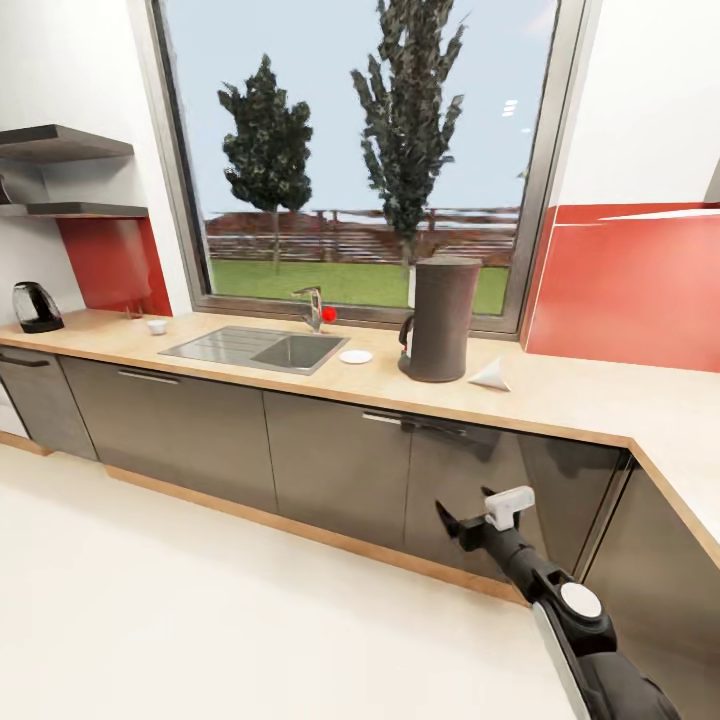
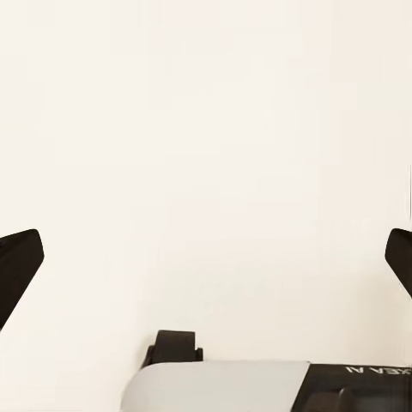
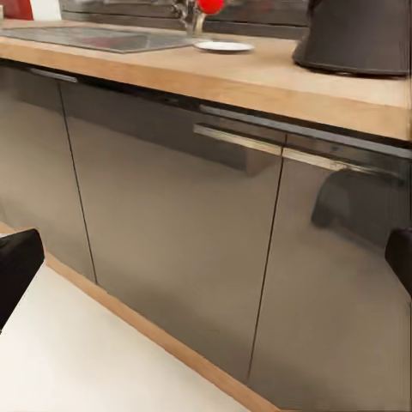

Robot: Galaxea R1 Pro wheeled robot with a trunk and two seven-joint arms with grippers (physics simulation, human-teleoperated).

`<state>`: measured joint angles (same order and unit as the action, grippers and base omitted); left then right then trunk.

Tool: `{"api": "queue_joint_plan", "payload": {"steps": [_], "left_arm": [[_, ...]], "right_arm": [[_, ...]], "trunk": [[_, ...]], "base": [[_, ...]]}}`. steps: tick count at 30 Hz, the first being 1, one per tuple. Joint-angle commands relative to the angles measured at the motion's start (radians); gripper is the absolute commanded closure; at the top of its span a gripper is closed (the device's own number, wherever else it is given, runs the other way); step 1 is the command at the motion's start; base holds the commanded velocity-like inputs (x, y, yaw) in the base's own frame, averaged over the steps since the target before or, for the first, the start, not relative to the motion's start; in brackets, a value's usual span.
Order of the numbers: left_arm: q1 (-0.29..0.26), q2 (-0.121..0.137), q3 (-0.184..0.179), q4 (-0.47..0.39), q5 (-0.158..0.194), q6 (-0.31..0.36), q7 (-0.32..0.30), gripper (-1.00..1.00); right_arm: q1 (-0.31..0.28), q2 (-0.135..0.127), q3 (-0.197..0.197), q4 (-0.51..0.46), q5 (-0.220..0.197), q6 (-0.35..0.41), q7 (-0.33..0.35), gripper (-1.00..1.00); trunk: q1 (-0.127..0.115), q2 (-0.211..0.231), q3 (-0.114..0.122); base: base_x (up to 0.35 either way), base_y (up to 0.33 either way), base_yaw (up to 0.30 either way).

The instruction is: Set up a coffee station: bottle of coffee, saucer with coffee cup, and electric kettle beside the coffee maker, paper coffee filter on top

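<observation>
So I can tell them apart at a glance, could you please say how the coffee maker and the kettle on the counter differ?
The coffee maker is a tall dark grey column right of the sink; the kettle is much shorter and rounder, at the counter's far left end under the shelves. The coffee maker has a saucer and a paper filter beside it; the kettle stands alone. Both stand upright on the counter, untouched.

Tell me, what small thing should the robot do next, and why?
Probably lift the right arm up to the counter edge. The right gripper hangs open and empty, low before the cabinet doors, short of everything. The paper filter lies beside the coffee maker, not on top, and looks like the nearest thing to pick up.
</observation>
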<state>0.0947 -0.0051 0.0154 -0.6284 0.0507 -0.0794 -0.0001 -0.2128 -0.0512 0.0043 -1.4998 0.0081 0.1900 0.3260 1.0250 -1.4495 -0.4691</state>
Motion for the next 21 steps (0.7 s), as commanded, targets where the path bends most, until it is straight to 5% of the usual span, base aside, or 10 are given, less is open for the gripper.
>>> {"api": "queue_joint_plan", "payload": {"steps": [1,3,6,16,21], "left_arm": [[0.000,-0.001,0.001,-0.001,0.021,-0.001,0.000,-1.00],[0.000,-0.001,0.002,0.000,0.052,-0.002,-0.001,-1.00],[0.000,0.000,0.001,0.007,0.155,-0.002,-0.003,-1.00],[0.000,-0.001,0.001,0.016,0.169,-0.002,-0.004,-1.00],[0.000,-0.004,-0.002,0.015,0.169,-0.002,-0.005,-1.00]], "right_arm": [[-0.017,-0.001,0.000,-0.006,0.001,0.018,0.004,-1.00],[-0.059,-0.003,-0.002,-0.017,0.001,0.042,0.006,-1.00],[-0.166,-0.021,-0.023,-0.032,0.001,0.088,0.006,-1.00],[-0.222,-0.059,-0.197,-0.034,0.000,0.190,0.007,-1.00],[-0.223,-0.059,-0.212,-0.034,0.001,0.194,0.007,-1.00]], "trunk": [[0.000,-0.001,-0.001],[0.000,-0.001,-0.001],[0.000,-0.001,-0.001],[0.000,-0.001,-0.001],[0.000,-0.001,-0.001]], "base": [[0.000,0.000,0.000],[0.000,0.000,0.000],[0.000,0.000,0.000],[0.000,0.000,0.000],[0.100,-0.084,0.000]]}}
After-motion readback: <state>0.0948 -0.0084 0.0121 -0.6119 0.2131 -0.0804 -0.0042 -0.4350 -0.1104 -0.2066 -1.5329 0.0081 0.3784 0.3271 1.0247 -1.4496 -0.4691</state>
